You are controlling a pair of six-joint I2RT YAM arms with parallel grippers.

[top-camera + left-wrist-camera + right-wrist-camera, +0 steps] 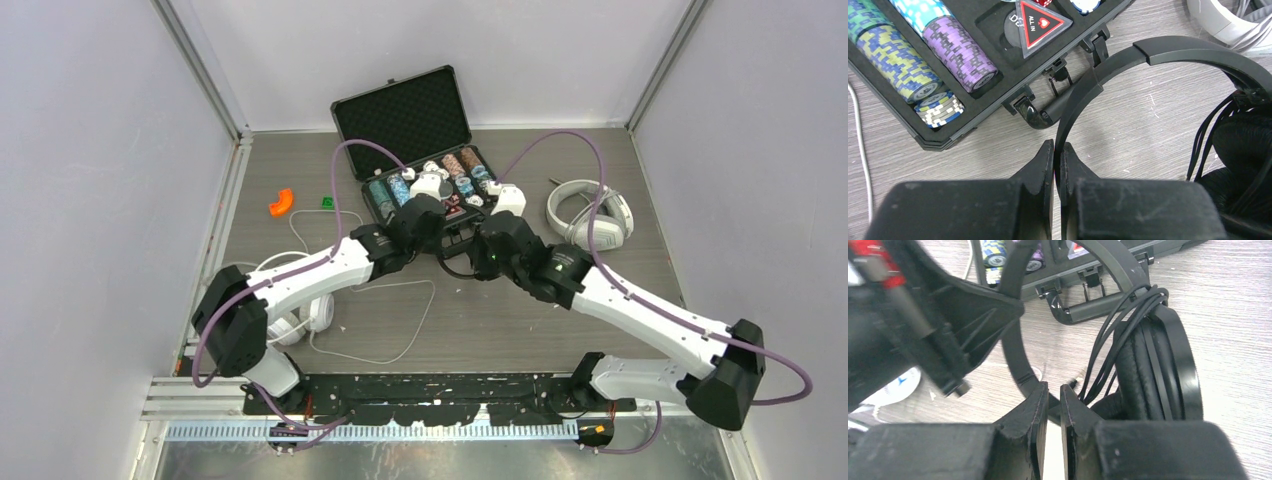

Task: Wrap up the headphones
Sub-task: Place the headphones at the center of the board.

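The slim black on-ear headphones (1168, 50) are held up in the air in front of the chip case, between my two grippers. My left gripper (1057, 150) is shut on the thin black headband. My right gripper (1051, 390) is opening, empty, at the headband's other end, next to the padded ear cup (1153, 370). The black cord (1108, 335) is looped several times around the headband above that cup. In the top view the black headphones (458, 262) are mostly hidden under the wrists. The bulky white-grey pair (590, 215) lies at the right. The white round-cup pair (300, 315) lies at the left by my left arm.
An open black case (405, 115) with stacks of poker chips (960, 52) stands just behind the grippers, its handle (1088, 312) facing them. The white cord (400, 320) sprawls over the middle of the table. An orange piece (282, 202) and a green piece (327, 201) lie at the back left.
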